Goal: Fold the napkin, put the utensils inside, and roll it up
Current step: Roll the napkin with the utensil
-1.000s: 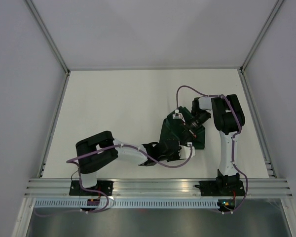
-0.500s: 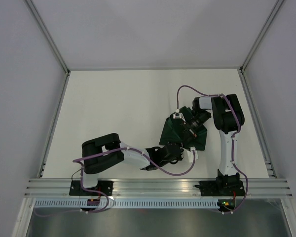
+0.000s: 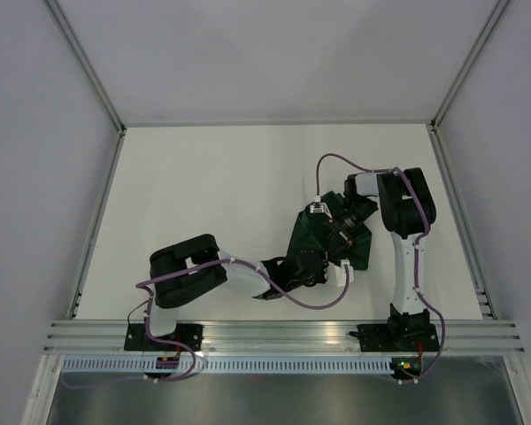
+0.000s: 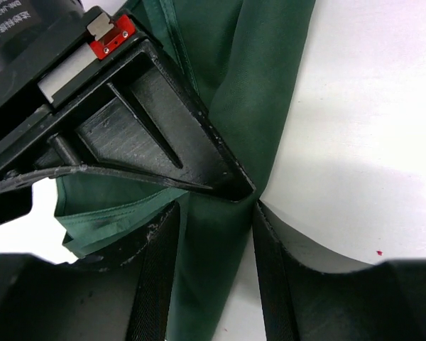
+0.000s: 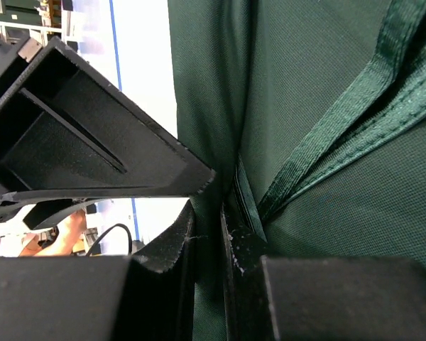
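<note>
The dark green napkin point(image 3: 298, 237) lies bunched at the table's right middle, between both grippers. My right gripper point(image 3: 341, 230) comes in from above, and in the right wrist view its jaws point(image 5: 207, 207) are shut on a fold of the napkin point(image 5: 326, 85). My left gripper point(image 3: 317, 264) is at the napkin's near edge. In the left wrist view it point(image 4: 214, 213) stands open, with a strip of napkin point(image 4: 248, 85) running loose between the fingers point(image 4: 156, 277) and white table showing beside it. The right gripper's black finger point(image 4: 163, 121) almost touches them. The utensils are out of view.
White table top point(image 3: 212, 195) stretches left and behind the napkin. Grey walls and metal rails point(image 3: 97, 221) border it. A purple cable point(image 3: 332, 164) loops above the right wrist, another point(image 3: 314, 301) hangs under the left wrist.
The left arm's elbow has swung to the right and its jaws have widened a little around the napkin strip. The right gripper keeps its hold in the same place.
</note>
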Robot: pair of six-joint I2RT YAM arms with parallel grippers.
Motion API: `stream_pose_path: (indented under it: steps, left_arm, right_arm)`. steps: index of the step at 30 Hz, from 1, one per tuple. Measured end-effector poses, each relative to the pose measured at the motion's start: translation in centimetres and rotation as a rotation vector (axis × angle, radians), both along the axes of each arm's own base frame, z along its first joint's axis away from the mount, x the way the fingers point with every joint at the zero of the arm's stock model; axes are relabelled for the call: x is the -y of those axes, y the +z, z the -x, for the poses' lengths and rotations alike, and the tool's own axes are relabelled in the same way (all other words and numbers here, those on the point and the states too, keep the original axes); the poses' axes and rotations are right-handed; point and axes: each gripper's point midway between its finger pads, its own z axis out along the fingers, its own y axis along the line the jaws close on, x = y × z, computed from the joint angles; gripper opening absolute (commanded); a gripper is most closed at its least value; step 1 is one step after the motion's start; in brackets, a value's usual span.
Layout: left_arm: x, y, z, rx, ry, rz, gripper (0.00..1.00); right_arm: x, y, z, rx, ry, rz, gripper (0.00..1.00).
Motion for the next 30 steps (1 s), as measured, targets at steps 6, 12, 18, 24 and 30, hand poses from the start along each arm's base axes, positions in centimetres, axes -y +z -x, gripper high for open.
stream_pose_path:
  steps: [6,12,18,24,30]
  left_arm:
    - [0.6,-0.3,-0.4,-0.122,-0.067,-0.022,0.37]
    - [0.7,-0.8,-0.2,-0.279,-0.116,-0.058,0.14]
    - [0.8,-1.0,-0.3,-0.442,-0.132,-0.065,0.05]
    - [0.9,-0.9,-0.6,-0.607,-0.125,-0.029,0.02]
    - [0.4,-0.8,0.8,-0.772,-0.110,0.001,0.02]
  right_arm:
    - [0.1,0.0,-0.2,-0.008,0.002,0.005,0.08]
    - [0.3,0.0,-0.6,0.005,0.016,0.018,0.08]
    - [0.5,0.0,-0.9,0.005,0.009,0.039,0.23]
    - [0.6,1.0,-2.7,0.112,-0.030,0.062,0.48]
    - [2.0,2.2,-7.7,0.358,-0.127,0.066,0.57]
